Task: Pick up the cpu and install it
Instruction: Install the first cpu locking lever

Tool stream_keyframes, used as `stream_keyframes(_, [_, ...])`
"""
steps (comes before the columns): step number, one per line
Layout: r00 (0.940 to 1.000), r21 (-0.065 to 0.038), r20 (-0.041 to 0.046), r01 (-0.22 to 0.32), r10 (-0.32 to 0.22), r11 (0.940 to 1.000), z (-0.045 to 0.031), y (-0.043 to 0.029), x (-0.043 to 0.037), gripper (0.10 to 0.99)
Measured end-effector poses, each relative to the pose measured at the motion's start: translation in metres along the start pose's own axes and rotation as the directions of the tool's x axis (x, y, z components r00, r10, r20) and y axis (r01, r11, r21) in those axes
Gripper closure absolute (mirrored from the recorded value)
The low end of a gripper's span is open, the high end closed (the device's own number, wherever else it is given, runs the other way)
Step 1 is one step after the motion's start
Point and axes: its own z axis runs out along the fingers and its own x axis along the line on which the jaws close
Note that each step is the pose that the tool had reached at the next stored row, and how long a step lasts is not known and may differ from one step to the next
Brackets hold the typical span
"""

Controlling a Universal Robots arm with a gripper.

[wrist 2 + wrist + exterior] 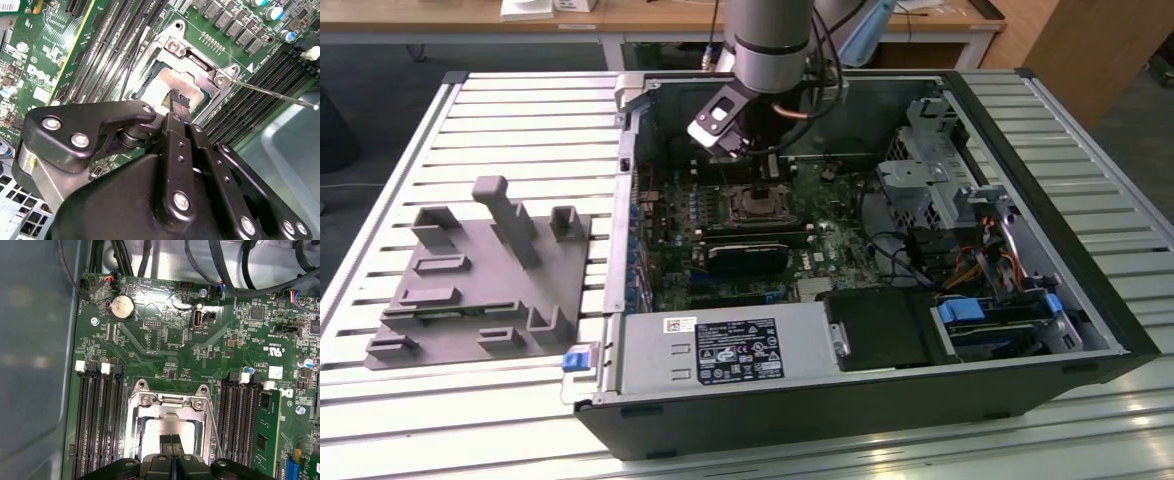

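Note:
The cpu [155,432] lies flat inside the motherboard socket [167,401], its pale silvery top showing within the open metal frame. In the second wrist view the cpu [162,82] sits inside the open frame. My gripper [171,442] hangs just over the chip's middle with its two dark fingertips pressed together and nothing between them. The second wrist view shows the same shut gripper [180,100] over the pale surface. In the exterior view my gripper [767,165] reaches down into the open computer case, right over the socket [758,205].
The socket's thin metal lever [275,92] stands out to one side. Memory slots [97,425] flank the socket, with a fitted module [262,435]. Black cables [225,270] run along the board's edge. A grey fixture [480,270] stands outside the case on the exterior view's left.

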Motion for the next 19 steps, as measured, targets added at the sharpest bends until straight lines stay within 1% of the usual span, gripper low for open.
stream_keyframes(11, [1.0000, 0.000, 0.0000, 0.000, 0.000, 1.0000, -0.0102, 0.0003, -0.0003, 0.980])
stream_keyframes(14, [1.0000, 0.000, 0.0011, 0.000, 0.000, 1.0000, -0.0171, 0.0004, -0.0005, 0.980])
stream_keyframes(19, [1.0000, 0.000, 0.0013, 0.000, 0.000, 1.0000, -0.0323, 0.0006, -0.0010, 0.980])
